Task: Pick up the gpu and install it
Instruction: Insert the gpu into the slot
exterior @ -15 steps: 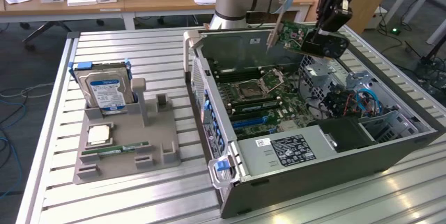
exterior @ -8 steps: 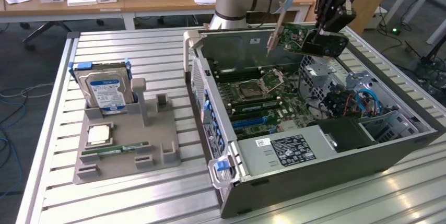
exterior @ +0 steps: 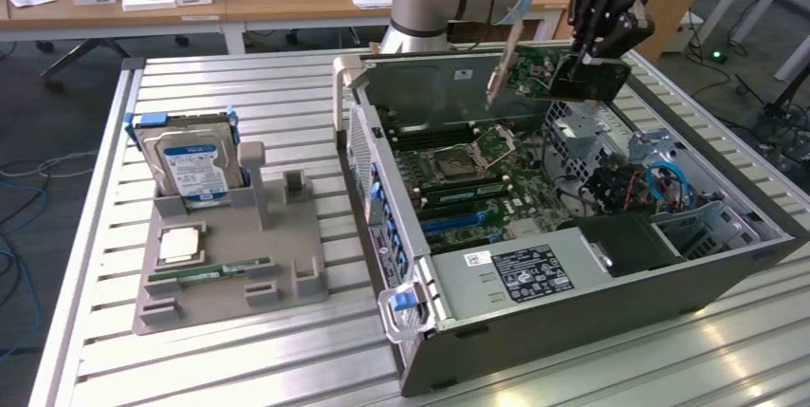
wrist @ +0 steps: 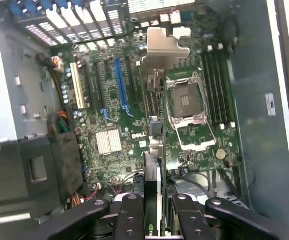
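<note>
A black two-fingered gripper point(exterior: 593, 64) on the robot arm grips the gpu point(exterior: 542, 67), a thin flat green-and-dark circuit card with a pale metal bracket strip at one end. The card hangs on edge above the far side of an open grey computer case point(exterior: 570, 331) and touches nothing else. The case lies on its side on a slatted metal table point(exterior: 190, 94), towards the edge on the exterior view's right. In the wrist view the fingers point(wrist: 129, 217) press on both faces of the card, which points down at the green motherboard point(wrist: 109, 125).

Near the table's opposite edge stands a grey plastic parts holder point(exterior: 298, 279). It carries a silver hard drive with a blue-white label point(exterior: 190, 165), a narrow green memory stick point(exterior: 209, 274) and a small square processor point(exterior: 180, 244).

Judging from this, the pick-up is done and the installation is in hand, with the card poised above the board but not seated. Seating it would call for the card's lower edge to line up squarely over an expansion slot such as the long blue slot point(wrist: 120, 85). The bracket would have to face the case's rear wall, and the push would have to be straight. The likely risk is a tilted card catching on the slot.
</note>
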Motion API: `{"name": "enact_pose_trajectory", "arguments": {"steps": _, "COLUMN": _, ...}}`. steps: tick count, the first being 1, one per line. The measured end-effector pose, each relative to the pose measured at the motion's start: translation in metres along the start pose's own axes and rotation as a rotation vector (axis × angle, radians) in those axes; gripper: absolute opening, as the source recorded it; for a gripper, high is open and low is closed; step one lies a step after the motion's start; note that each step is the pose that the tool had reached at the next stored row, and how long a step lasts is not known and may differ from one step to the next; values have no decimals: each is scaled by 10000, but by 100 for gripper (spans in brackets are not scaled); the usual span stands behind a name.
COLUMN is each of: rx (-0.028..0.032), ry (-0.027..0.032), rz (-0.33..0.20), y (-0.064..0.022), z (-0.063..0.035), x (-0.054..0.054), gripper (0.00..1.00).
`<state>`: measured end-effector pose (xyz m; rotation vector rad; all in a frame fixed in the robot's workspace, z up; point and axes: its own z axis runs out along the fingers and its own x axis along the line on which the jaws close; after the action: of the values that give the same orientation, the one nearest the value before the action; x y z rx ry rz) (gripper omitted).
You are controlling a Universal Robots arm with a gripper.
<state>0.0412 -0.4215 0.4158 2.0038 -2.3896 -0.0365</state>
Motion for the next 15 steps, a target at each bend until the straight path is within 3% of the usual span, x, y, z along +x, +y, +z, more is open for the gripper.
{"name": "enact_pose_trajectory", "arguments": {"steps": 4, "rx": 2, "ry": 20, "rz": -608, "y": 0, "z": 0, "x": 0, "gripper": 26}}
{"name": "enact_pose_trajectory", "arguments": {"steps": 10, "rx": 3, "ry": 23, "rz": -706, "y": 4, "z": 1, "x": 0, "gripper": 26}}
{"name": "enact_pose_trajectory", "arguments": {"steps": 15, "rx": 64, "ry": 23, "rz": -931, "y": 15, "z": 25, "x": 1, "gripper": 26}}
